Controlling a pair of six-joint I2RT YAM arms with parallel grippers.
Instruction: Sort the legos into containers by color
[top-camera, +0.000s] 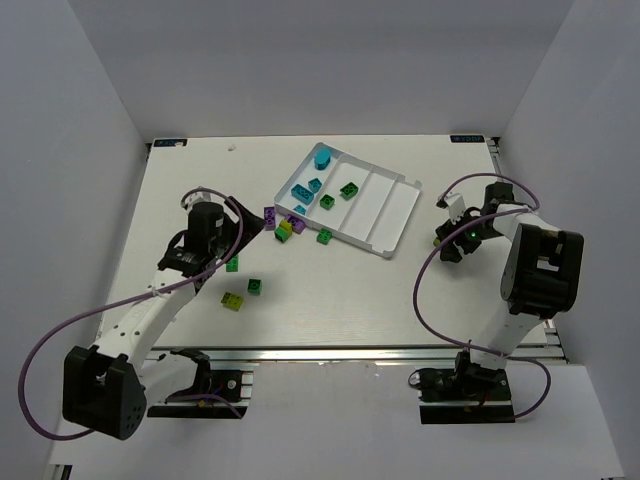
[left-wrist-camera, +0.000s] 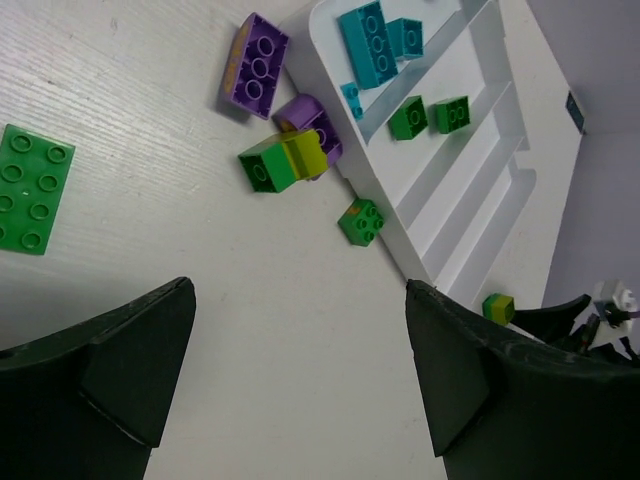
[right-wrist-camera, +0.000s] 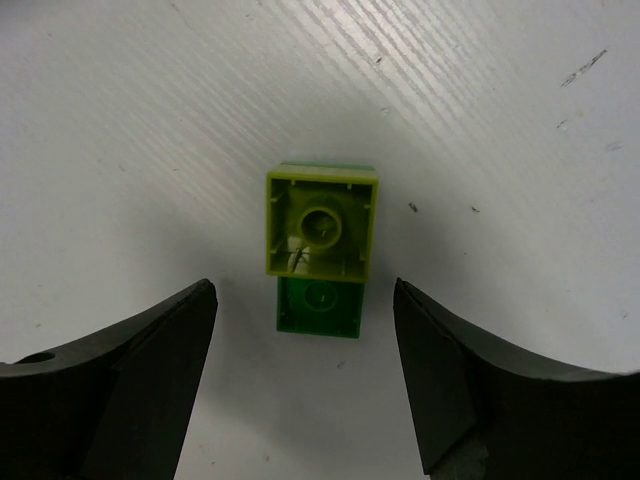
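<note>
Top external view: the tray (top-camera: 392, 218) is seen lying askew on the far half of the table (top-camera: 350, 315), between the two arms. Several cyan bricks (top-camera: 322, 157) are held in its compartment nearest the left arm, and two green bricks (top-camera: 348, 190) in the next one. Just outside the tray's left wall a cluster is found: two purple bricks (top-camera: 270, 217), a joined green and yellow-green pair (top-camera: 285, 229), and a green brick (top-camera: 324, 236) set against the wall. Nearer the left arm three more are scattered apart on the table: a green plate (top-camera: 232, 264), a small green brick (top-camera: 255, 286) and a yellow-green brick (top-camera: 232, 300). The left gripper (left-wrist-camera: 300, 370) is held over bare table just short of the cluster, its fingers (left-wrist-camera: 130, 370) spread wide with nothing grasped. The right gripper (right-wrist-camera: 300, 370) is placed to the right of the tray, apart from it; its fingers (right-wrist-camera: 470, 370) are likewise released. A yellow-green block (right-wrist-camera: 322, 222), hollow underside shown, is seen just ahead of the tips, touching a green block (right-wrist-camera: 320, 308) that lies partly between them, touched by neither finger.
</note>
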